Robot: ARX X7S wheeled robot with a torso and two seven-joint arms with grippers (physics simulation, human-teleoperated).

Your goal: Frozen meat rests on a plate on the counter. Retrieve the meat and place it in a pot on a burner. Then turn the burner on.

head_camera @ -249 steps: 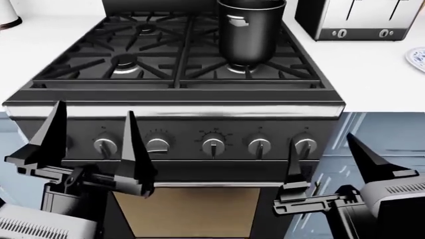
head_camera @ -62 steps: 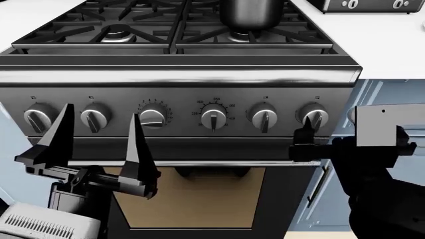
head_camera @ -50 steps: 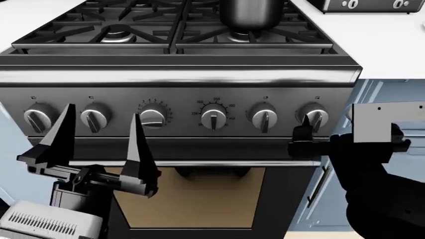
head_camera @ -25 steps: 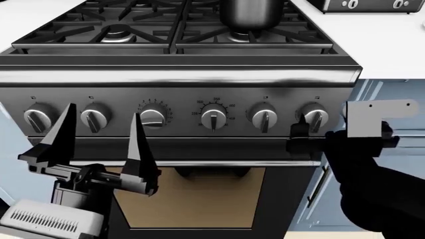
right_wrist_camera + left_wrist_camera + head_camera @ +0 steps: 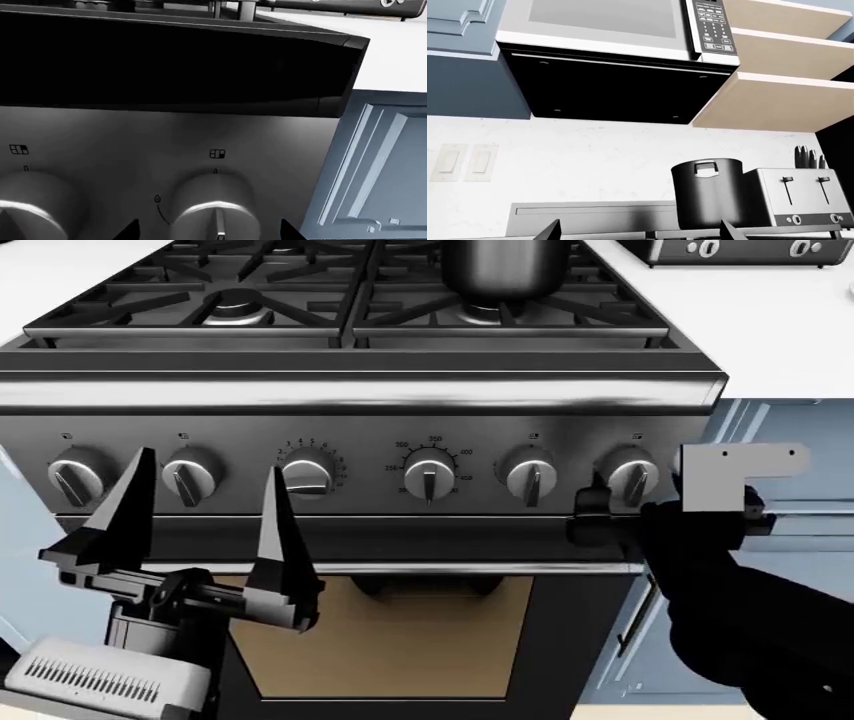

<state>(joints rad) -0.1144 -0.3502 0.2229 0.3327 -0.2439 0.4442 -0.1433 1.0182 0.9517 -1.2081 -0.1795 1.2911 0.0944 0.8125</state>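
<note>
Nearest, the left gripper [image 5: 200, 530] hangs idle with its fingers spread wide in front of the stove's left knobs, while the right gripper [image 5: 597, 510] sits at the rightmost knob [image 5: 630, 476]; its fingertips show spread either side of that knob in the right wrist view, not yet pinching it. The step in hand looks like turning on the burner [image 5: 483, 312]: next, close on the knob and twist. Farther back, the pot [image 5: 503, 265] stands on that right-hand burner; the frozen meat cannot be seen.
</note>
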